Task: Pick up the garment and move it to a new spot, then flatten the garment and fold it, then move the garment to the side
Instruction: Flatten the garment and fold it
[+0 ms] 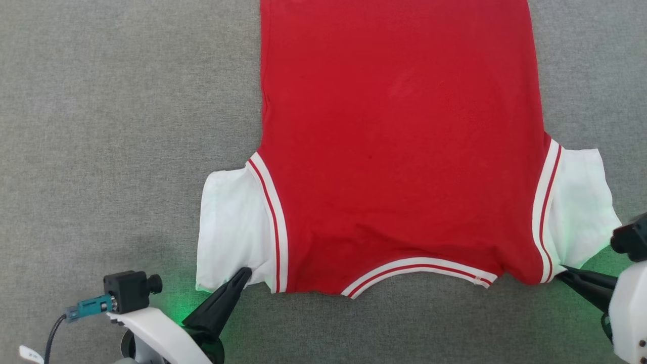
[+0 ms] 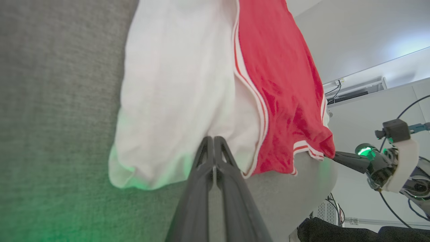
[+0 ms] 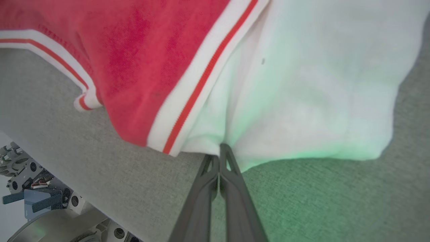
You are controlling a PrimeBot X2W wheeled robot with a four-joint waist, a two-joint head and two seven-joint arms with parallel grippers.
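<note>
Jaws pressed together on both sides. Our left gripper (image 1: 245,273) pinches the lower edge of one white sleeve (image 1: 227,227); our right gripper (image 1: 562,269) nips the puckered edge of the other sleeve (image 1: 581,202). We note the garment (image 1: 399,151), a soft red knit shirt with white bands bearing thin red stripes, spread flat, its curved band nearest us. Under it lies a grey, coarse-woven table cover (image 1: 101,126), tinted by green light (image 1: 174,308) beside each gripper. Past the table edge, pale walls (image 2: 352,33) and dark cables (image 2: 386,201).
</note>
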